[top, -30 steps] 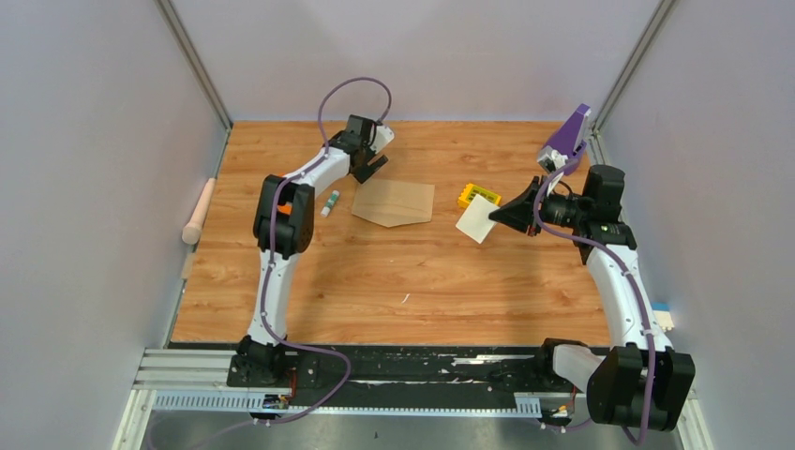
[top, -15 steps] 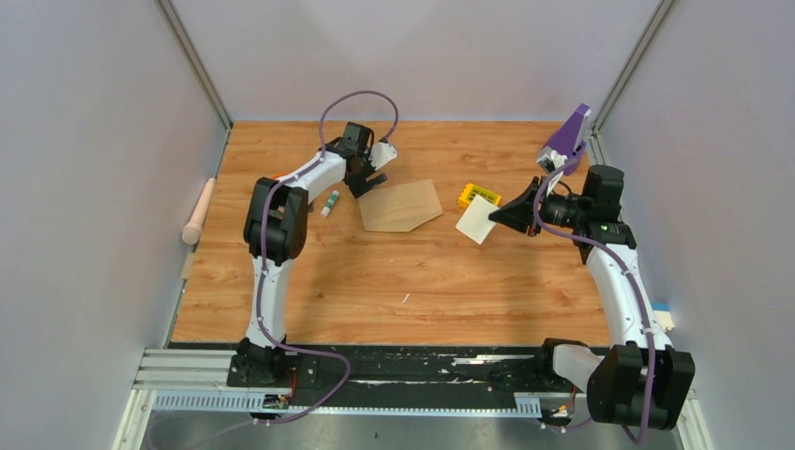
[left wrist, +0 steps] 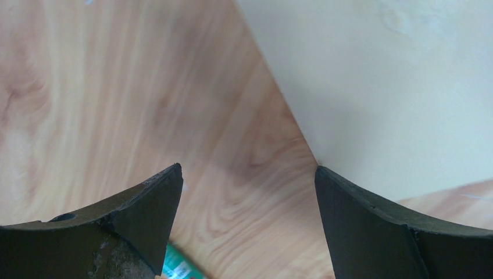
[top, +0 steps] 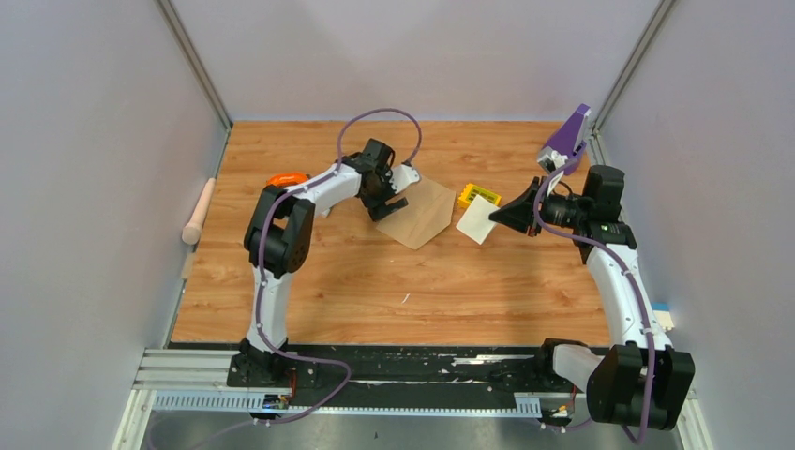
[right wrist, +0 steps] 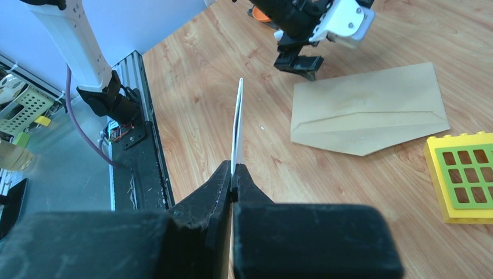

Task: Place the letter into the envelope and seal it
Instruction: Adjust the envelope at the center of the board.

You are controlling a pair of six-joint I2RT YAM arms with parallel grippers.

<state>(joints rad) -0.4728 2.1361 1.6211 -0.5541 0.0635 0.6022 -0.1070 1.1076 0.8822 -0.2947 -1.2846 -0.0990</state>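
The envelope [top: 424, 216] lies flat on the desk [top: 375, 281] just above the centre of the top view, with its pointed flap opened out toward the lower part of the frame. The left gripper [top: 389, 200] is held spread at the envelope's left corner, with nothing pinched. Whether a fingertip [left wrist: 349, 197] touches the paper cannot be told. To the right of the envelope, the letter [top: 476, 220] is held clear of the desk, pinched by one edge in the pressed-together right gripper [top: 497, 217].

The envelope's mouth appears to lie shut and flat, so the thin sheet could be buckled against it or slid over the top. If not pinned, the envelope could be pushed along the smooth wood. The yellow brick [top: 476, 194], just above the letter, could be knocked.
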